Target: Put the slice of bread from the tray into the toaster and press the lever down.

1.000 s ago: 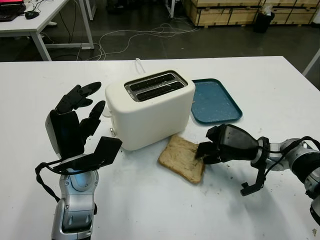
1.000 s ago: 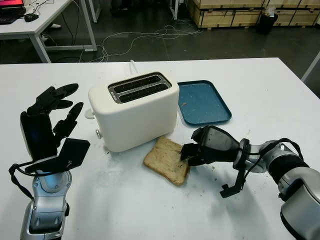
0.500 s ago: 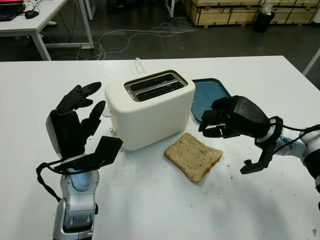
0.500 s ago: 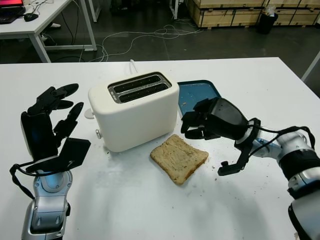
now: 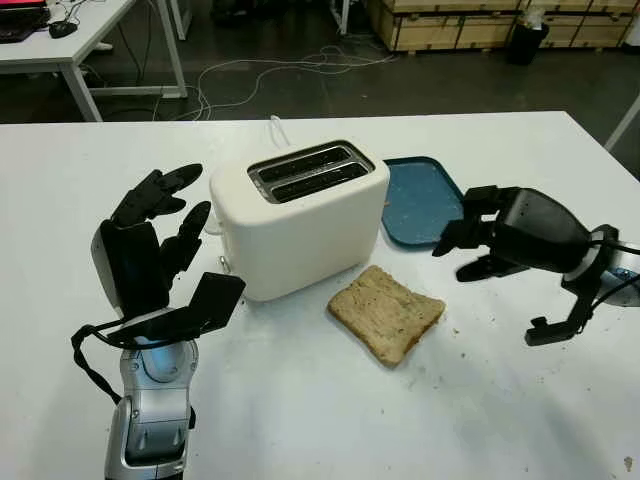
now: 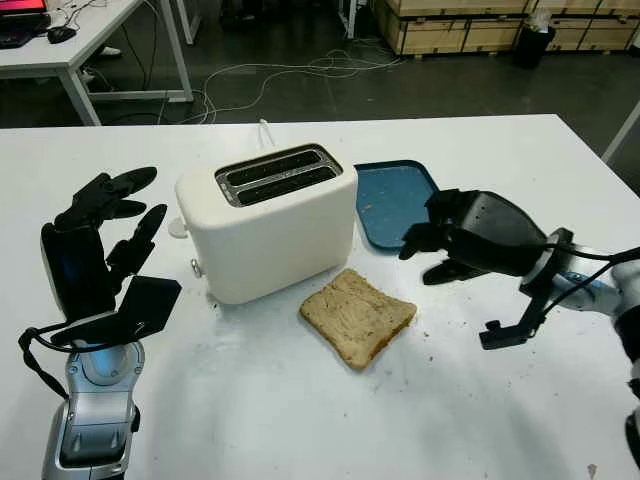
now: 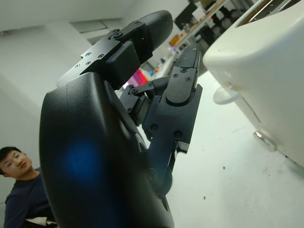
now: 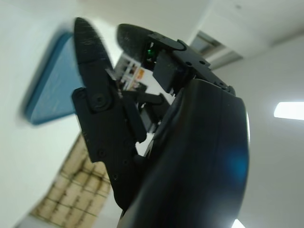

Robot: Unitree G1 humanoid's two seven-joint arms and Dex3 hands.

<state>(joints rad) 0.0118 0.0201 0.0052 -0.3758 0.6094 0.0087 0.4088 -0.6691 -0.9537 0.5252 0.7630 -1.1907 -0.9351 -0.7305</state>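
White table (image 5: 300,420) carries a bread slice (image 5: 386,312) lying left of the empty, open right hand (image 5: 505,235); left hand (image 5: 150,240) open beside the toaster (image 5: 298,215).

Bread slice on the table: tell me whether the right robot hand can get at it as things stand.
Probably yes. The bread slice lies flat on bare table in front of the toaster, nothing on it. The right robot hand, open, hangs beside it with nothing between them.
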